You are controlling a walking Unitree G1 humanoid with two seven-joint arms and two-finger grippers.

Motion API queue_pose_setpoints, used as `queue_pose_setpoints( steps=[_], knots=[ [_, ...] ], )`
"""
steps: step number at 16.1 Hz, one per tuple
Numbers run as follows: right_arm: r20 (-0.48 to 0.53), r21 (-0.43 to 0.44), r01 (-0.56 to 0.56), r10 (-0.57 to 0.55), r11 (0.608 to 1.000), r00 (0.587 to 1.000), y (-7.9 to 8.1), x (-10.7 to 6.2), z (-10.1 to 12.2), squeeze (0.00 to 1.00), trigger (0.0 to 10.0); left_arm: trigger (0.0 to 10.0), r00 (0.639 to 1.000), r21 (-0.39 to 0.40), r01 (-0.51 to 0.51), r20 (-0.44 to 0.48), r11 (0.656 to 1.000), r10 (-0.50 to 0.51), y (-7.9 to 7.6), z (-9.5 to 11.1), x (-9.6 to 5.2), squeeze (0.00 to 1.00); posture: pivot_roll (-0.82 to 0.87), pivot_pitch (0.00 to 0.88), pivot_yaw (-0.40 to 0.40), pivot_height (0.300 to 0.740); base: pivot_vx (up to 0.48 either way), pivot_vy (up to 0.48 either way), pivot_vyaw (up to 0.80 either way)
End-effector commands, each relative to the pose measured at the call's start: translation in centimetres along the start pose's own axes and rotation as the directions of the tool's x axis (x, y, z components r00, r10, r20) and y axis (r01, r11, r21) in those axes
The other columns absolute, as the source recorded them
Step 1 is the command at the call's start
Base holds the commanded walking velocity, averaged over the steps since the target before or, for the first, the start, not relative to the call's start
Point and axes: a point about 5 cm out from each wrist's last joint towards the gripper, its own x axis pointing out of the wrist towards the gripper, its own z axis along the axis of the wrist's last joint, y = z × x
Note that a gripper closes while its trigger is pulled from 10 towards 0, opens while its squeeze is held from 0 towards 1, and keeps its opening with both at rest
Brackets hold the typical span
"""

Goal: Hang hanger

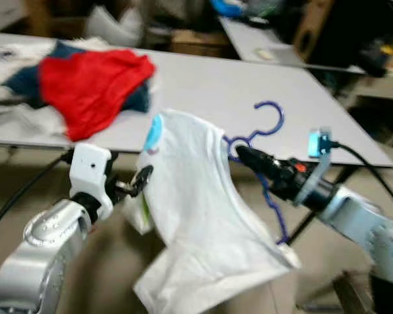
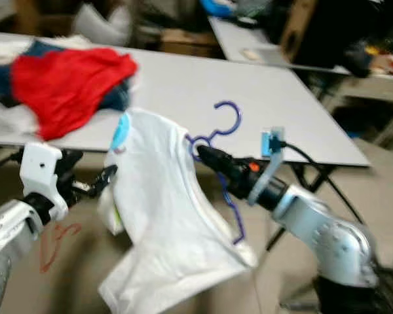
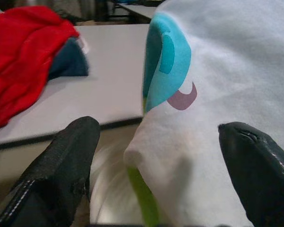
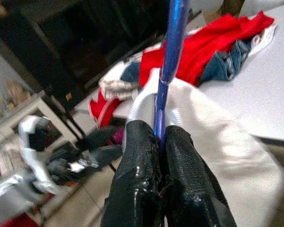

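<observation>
A blue plastic hanger (image 1: 267, 124) carries a white T-shirt (image 1: 196, 216) with a turquoise print, held in the air in front of the grey table (image 1: 262, 98). My right gripper (image 1: 239, 154) is shut on the hanger's neck, just below the hook; in the right wrist view the blue hanger rod (image 4: 173, 52) rises from between its fingertips (image 4: 154, 156). My left gripper (image 1: 143, 176) is open at the shirt's left edge. In the left wrist view the white shirt (image 3: 217, 94) lies between its two spread fingers (image 3: 66, 156).
A red garment (image 1: 95, 82) lies on a pile of dark blue and white clothes at the table's left. A second table (image 1: 262, 39) and dark clutter stand behind. Beige floor (image 1: 118, 261) lies below, and the table's legs stand on the right.
</observation>
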Motion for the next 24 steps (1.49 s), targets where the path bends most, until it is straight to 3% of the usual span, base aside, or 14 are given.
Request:
queue_pose_setpoints(
  steps=[1,5,7,10,11,12,14,15,24],
  knots=[
    [0.003,-0.025,0.002,-0.002,1.0,1.0,0.1,0.0,0.3,0.0,10.0,10.0,1.0,0.018,0.002,-0.004,1.0,-0.002,-0.2,0.1,-0.1,1.0,-0.09,0.0,-0.11,0.74,0.0,0.0,0.79],
    [-0.065,-0.162,0.154,-0.166,0.975,0.984,-1.3,-0.4,-1.9,0.0,10.0,10.0,0.998,0.037,0.066,-0.015,0.997,-0.066,-0.8,0.3,0.3,1.0,-0.07,0.0,-0.109,0.74,0.0,0.0,0.8],
    [-0.083,-0.218,0.223,-0.245,0.95,0.966,-2.4,0.8,-4.1,0.0,10.0,10.0,0.994,0.021,0.055,-0.091,0.998,-0.053,-1.3,-2.2,0.5,1.0,-0.06,0.0,-0.077,0.74,0.0,0.0,0.8],
    [-0.03,-0.194,0.291,-0.302,0.937,0.953,-3.1,1.4,-4.5,0.0,10.0,10.0,0.989,0.071,0.042,-0.142,0.997,-0.032,-1.4,-3.1,1.1,1.0,-0.05,0.0,-0.079,0.74,0.0,0.0,0.8],
    [-0.022,-0.194,0.298,-0.308,0.935,0.951,-3.2,1.7,-5.1,0.0,10.0,10.0,0.993,0.054,0.047,-0.111,0.997,-0.041,-1.5,-2.7,1.3,0.52,-0.05,0.0,-0.062,0.74,0.0,0.0,0.8],
    [-0.017,-0.187,0.312,-0.321,0.932,0.947,-3.4,1.7,-5.8,0.0,10.0,10.0,0.996,0.042,0.052,-0.08,0.998,-0.048,-1.8,-2.4,1.4,0.21,-0.05,0.0,-0.06,0.74,0.0,0.0,0.8],
    [-0.013,-0.196,0.332,-0.341,0.923,0.94,-3.5,1.9,-6.3,0.0,10.0,10.0,0.998,-0.003,0.027,-0.056,1.0,-0.027,-1.5,-2.3,1.6,0.0,-0.06,0.0,-0.045,0.74,0.0,0.0,0.8],
    [-0.002,-0.196,0.343,-0.35,0.919,0.937,-3.5,2.2,-6.3,0.0,10.0,10.0,0.999,-0.031,0.017,-0.037,0.999,-0.018,-1.2,-2.1,1.9,0.0,-0.06,0.0,-0.046,0.74,0.0,0.0,0.8],
    [-0.03,-0.24,0.288,-0.304,0.927,0.952,-3.5,3.5,-6.4,0.0,10.0,10.0,1.0,-0.006,0.014,-0.025,1.0,-0.014,-1.5,-1.9,2.3,0.0,-0.06,0.0,-0.066,0.74,0.0,-0.057,0.8]
  ],
)
